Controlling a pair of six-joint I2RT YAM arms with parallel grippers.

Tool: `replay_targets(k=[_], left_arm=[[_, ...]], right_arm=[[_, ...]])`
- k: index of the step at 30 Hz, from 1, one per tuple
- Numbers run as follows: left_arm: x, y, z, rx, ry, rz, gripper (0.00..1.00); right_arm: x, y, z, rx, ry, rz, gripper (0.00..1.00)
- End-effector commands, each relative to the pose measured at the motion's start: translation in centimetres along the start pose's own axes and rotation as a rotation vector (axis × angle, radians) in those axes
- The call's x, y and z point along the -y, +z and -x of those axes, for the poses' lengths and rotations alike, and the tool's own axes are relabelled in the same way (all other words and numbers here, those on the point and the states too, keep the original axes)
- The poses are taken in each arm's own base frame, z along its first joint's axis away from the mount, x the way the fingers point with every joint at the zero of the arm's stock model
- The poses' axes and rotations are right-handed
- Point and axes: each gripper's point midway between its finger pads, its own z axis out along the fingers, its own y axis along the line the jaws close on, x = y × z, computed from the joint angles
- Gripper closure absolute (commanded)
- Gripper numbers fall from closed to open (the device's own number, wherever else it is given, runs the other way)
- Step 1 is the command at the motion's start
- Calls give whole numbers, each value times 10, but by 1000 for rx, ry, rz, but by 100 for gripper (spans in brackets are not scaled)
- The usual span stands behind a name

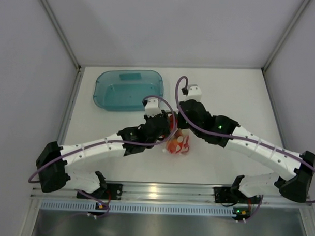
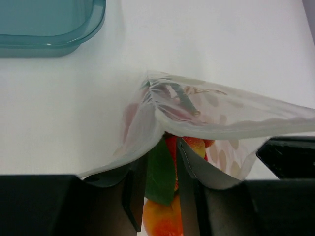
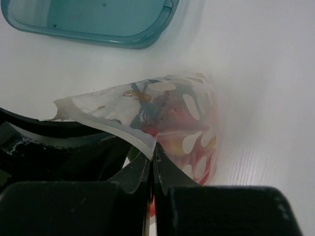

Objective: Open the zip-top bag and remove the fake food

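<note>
where: zip-top bag [image 1: 178, 142] mid-bench, strung between both pincers, fake food [image 2: 160, 221] inside | right pincer [image 3: 152, 150]: pinched shut on bag rim | left pincer [image 2: 161, 155]: half-apart round film plus leaf, can't tell if gripping | heads-up: probably slips off that thin rim on pulling, or snags the leaf
</note>
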Motion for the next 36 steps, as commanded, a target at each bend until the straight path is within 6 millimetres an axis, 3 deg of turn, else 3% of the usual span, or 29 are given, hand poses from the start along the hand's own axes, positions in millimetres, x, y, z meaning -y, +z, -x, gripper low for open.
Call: replay_targets(k=[1, 5, 9, 14, 21, 34, 36], left_arm=[[6, 16, 16, 63, -28, -2, 65], [-3, 30, 23, 78, -13, 39, 58], [6, 39, 22, 71, -7, -7, 53], [33, 48, 14, 34, -6, -117, 53], [55, 51, 9, 20, -7, -224, 52], [68, 89, -17, -9, 36, -210, 53], [76, 93, -25, -33, 38, -243, 59]], right_arm=[[-19, -12, 22, 49, 135, 175, 100], [-14, -12, 11, 23, 151, 207, 100], [-20, -15, 2, -5, 165, 287, 100], [-9, -9, -9, -42, 185, 308, 100], [16, -8, -15, -45, 188, 280, 100], [19, -19, -34, -97, 176, 412, 100], [24, -18, -35, -98, 176, 405, 100]])
